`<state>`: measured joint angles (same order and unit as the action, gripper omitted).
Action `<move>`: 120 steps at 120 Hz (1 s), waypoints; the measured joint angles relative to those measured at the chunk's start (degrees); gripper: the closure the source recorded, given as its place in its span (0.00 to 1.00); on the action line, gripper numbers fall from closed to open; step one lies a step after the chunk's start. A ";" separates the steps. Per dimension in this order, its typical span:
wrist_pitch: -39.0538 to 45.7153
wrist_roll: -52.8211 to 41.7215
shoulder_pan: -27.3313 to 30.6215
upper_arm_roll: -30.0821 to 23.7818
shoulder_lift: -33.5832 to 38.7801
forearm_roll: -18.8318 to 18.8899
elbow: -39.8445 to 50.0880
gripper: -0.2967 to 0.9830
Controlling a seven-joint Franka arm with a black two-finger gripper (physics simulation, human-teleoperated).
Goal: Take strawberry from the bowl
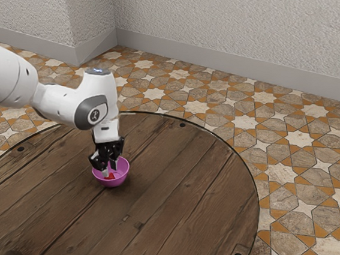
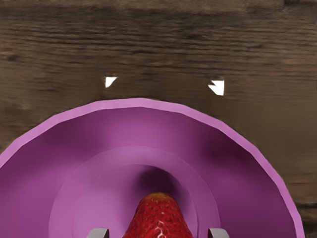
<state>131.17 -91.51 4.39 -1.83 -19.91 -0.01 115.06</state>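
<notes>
The strawberry (image 2: 158, 218) lay inside the purple bowl (image 2: 141, 103), which rested on the round wooden surface (image 1: 182, 189); the jaws were parted and reached down into the bowl, one tip on each side of the berry, with a visible gap between each tip and the red flesh; nothing was gripped. The step in hand, as I judged it, was the final lining-up before the grasp; the fruit had yet to be taken out. The next move called for a small settling lower if the tips were too high, then a gentle closing on the berry's flanks, and after that a straight lift, high enough to clear the rim without dragging the bowl along.
</notes>
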 joint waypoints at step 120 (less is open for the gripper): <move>-1.36 -3.13 -17.66 -4.51 4.32 -1.77 -0.13 0.80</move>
<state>129.81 -94.64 -13.27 -6.34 -15.59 -1.79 114.93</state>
